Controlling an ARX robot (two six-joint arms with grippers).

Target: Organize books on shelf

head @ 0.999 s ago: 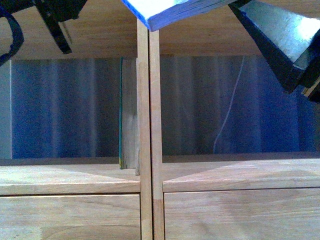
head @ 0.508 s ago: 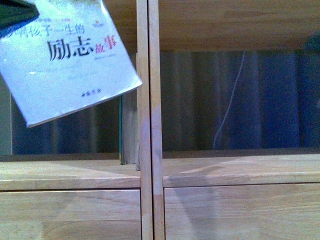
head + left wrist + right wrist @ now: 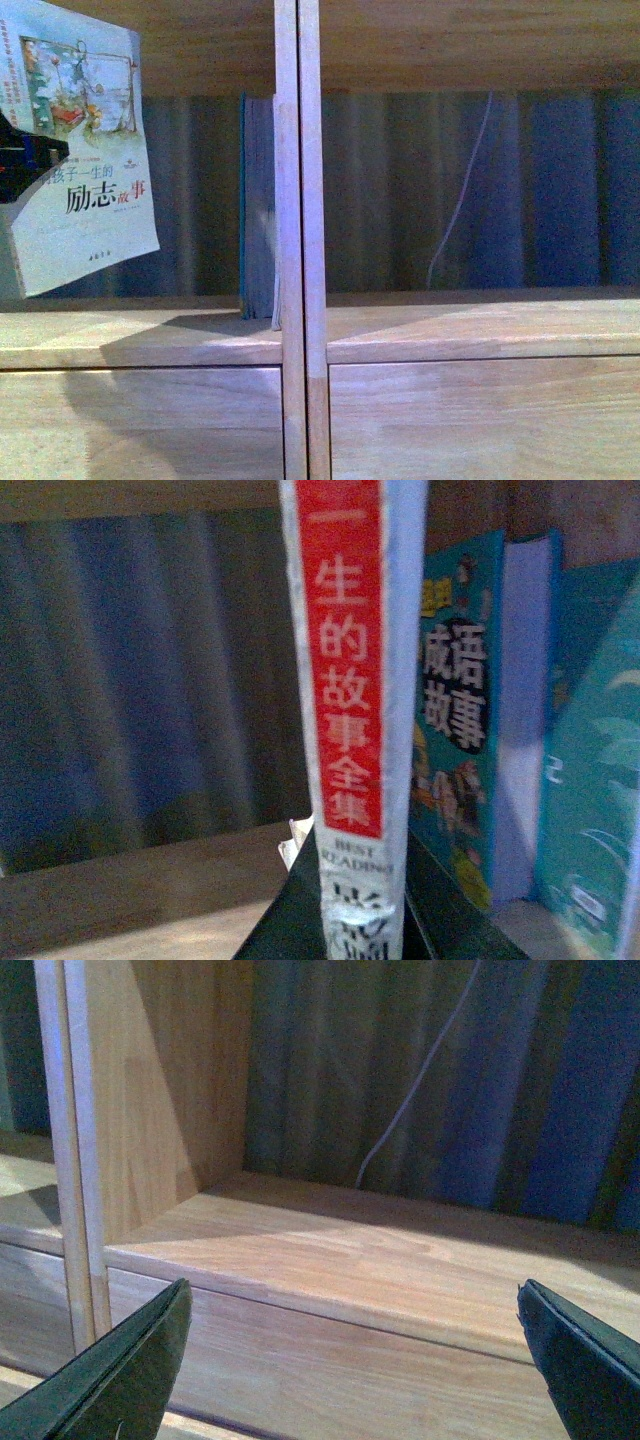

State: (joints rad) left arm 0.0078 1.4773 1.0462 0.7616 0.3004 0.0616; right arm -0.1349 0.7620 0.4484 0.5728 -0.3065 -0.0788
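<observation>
One softcover (image 3: pixel 85 170) is clamped, apparently at its spine, by the left gripper (image 3: pixel 345 920) left of the centre divider (image 3: pixel 298 200), for shelving beside the teal book (image 3: pixel 255 200); the right gripper (image 3: pixel 352 1300) is spread, empty.

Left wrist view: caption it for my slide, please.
Left gripper holds the red-spined softcover before the shelf cubby where teal books stand.
</observation>
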